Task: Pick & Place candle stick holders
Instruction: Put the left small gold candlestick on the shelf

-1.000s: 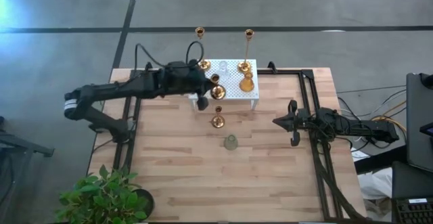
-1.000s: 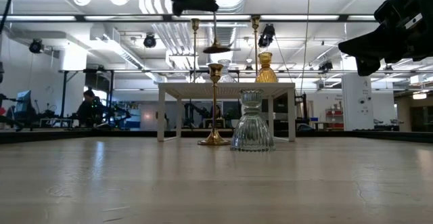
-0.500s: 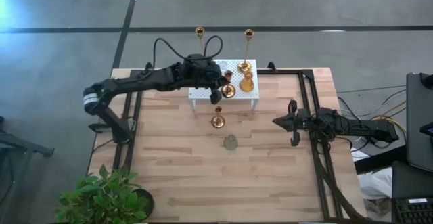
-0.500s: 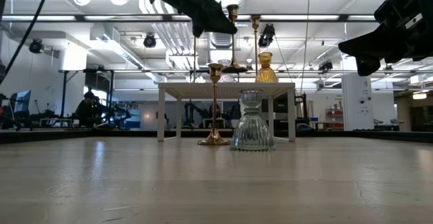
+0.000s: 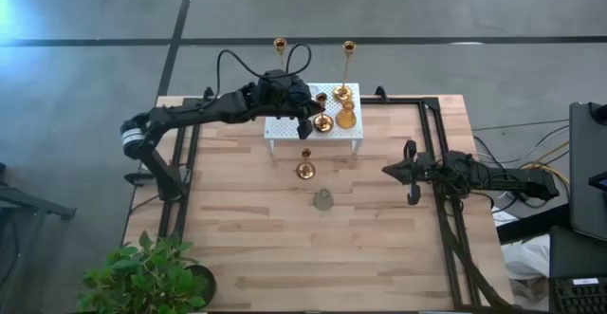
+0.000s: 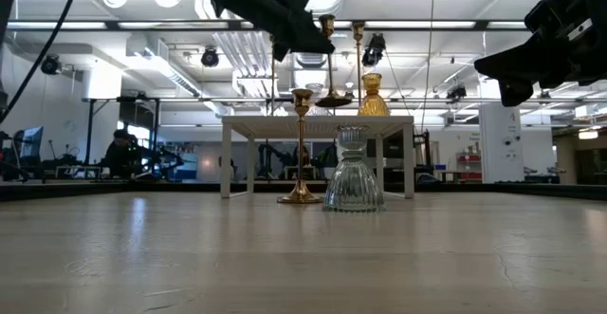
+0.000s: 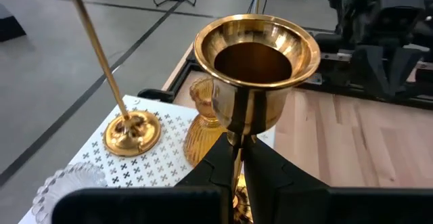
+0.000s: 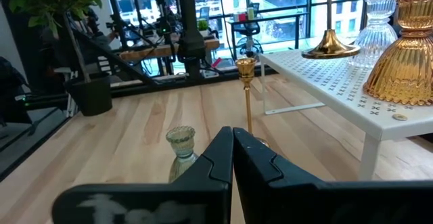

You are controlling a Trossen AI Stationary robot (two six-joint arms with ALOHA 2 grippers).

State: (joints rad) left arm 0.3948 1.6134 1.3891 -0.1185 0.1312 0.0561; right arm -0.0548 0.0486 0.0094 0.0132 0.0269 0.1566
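Observation:
My left gripper (image 5: 311, 115) is over the white perforated stand (image 5: 285, 134), shut on a short brass candle stick holder (image 6: 329, 58). On the stand are two tall brass sticks (image 5: 347, 67), an amber glass holder (image 5: 346, 117) and a clear glass holder (image 7: 67, 183). A second short brass holder (image 5: 304, 167) and a grey-green glass holder (image 5: 324, 199) stand on their bases on the table in front of the stand. My right gripper (image 5: 410, 174) is shut and empty at the table's right. My left gripper pinches the short brass holder's thin stem (image 7: 237, 126) just under its cup (image 7: 256, 55), between its two fingers. The fingers come slanting from the table's left and lie across the stem. The holder stands upright, its round base (image 6: 332, 99) a little above the stand's top.
A potted plant (image 5: 142, 276) stands at the table's near left corner. Black frame rails (image 5: 436, 162) run along the table's right and left sides. Bare wood lies in front of the grey-green holder.
My left gripper has carried the short brass holder toward the table's right, in over the stand, and down toward the stand's top. The holder has stayed upright in the hold.

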